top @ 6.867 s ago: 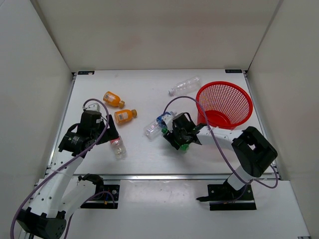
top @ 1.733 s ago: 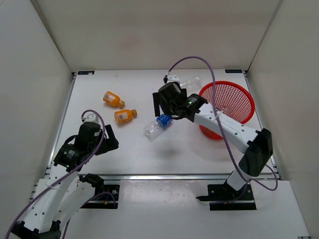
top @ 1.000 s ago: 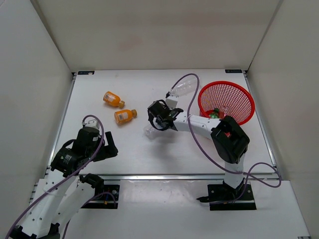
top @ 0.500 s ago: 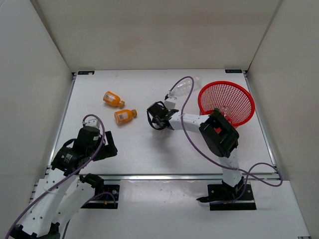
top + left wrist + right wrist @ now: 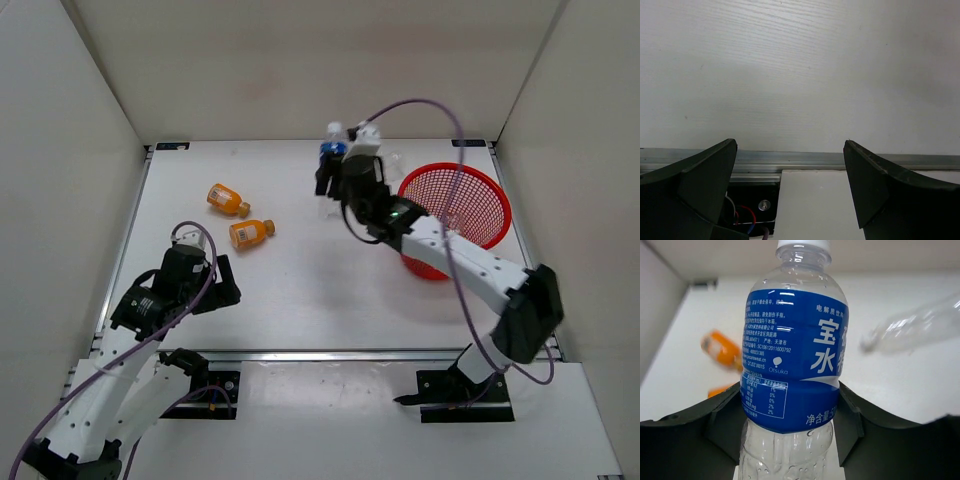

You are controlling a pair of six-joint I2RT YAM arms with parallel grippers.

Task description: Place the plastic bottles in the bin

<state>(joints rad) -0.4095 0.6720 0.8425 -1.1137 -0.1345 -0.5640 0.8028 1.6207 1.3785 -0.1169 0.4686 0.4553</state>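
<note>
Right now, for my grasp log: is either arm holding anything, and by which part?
The right end effector grips the blue-labelled clear bottle by its body, at the label's lower edge. The left end effector is open and empty.

1. The clear bottle (image 5: 790, 440) in the middle of the right wrist view has a blue label (image 5: 790, 325). Big white signs on it read 宝, with 水 under it.
2. About halfway down the label is the small word "Otsuka".
3. Small signs at its top right read 电解质饮料.
4. A white box at its lower left lists 1%, 0%, 0%, 2%, 2%.
5. At the bottom right stands 净含量.
6. The orange bottles (image 5: 228, 200) (image 5: 250, 233) at the left of the top view have labels too small to read.
</note>
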